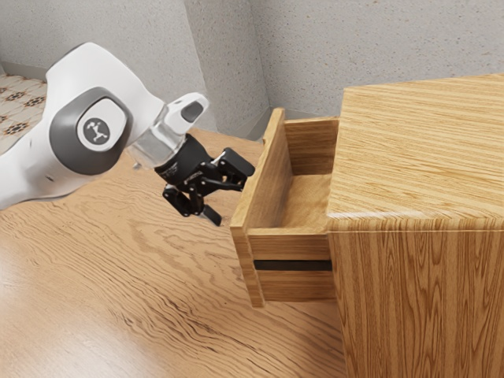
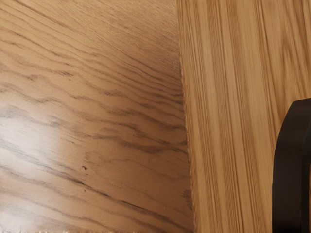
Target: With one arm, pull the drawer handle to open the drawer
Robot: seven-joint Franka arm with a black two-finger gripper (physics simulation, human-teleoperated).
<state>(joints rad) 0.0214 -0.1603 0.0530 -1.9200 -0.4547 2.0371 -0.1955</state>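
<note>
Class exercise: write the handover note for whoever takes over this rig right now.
The gripper is at the outer face of the drawer front. Whether it holds the handle cannot be read.
The drawer is pulled partway out of the cabinet.
Done: the drawer is open.
Left: probably check the grip, then pull further if a wider opening is wanted.
</note>
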